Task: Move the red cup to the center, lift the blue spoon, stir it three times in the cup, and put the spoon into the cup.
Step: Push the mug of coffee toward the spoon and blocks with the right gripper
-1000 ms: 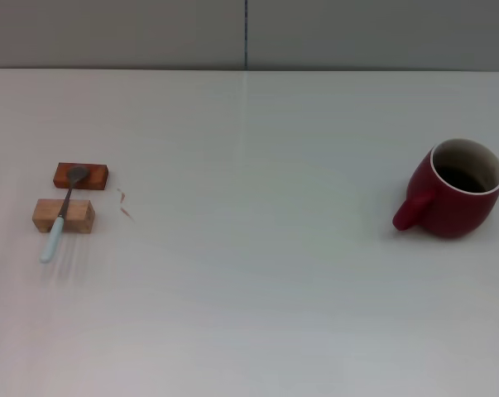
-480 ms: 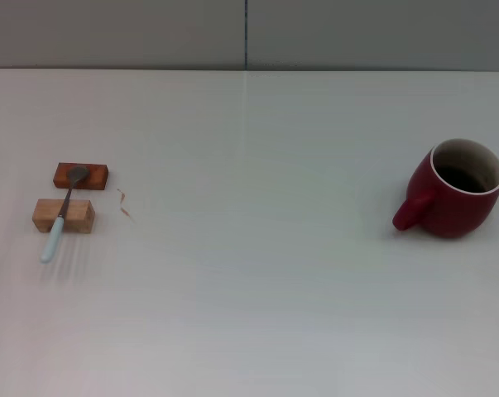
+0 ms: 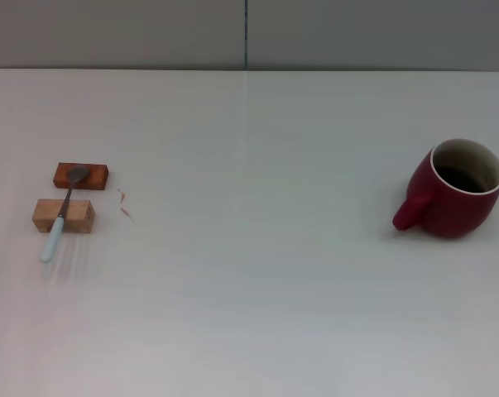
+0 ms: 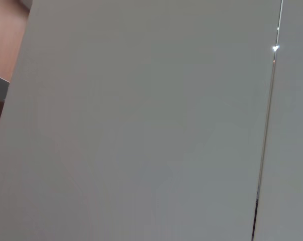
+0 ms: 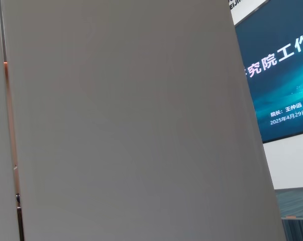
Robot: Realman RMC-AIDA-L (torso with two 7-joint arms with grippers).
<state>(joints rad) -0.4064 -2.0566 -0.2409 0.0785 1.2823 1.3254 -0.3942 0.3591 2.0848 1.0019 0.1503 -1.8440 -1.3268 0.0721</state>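
Observation:
The red cup (image 3: 454,189) stands upright at the right side of the white table (image 3: 249,273), its handle pointing left and toward me, its cream inner wall showing. The blue spoon (image 3: 60,217) lies at the left side, its grey bowl resting on a dark reddish wooden block (image 3: 81,175) and its neck across a pale wooden block (image 3: 63,215), the light-blue handle pointing toward me. Neither gripper shows in the head view. Both wrist views show mostly grey wall panels.
A small reddish scrap (image 3: 126,204) lies on the table just right of the blocks. A grey panelled wall (image 3: 249,33) rises behind the table's far edge. A blue screen (image 5: 279,70) shows in the right wrist view.

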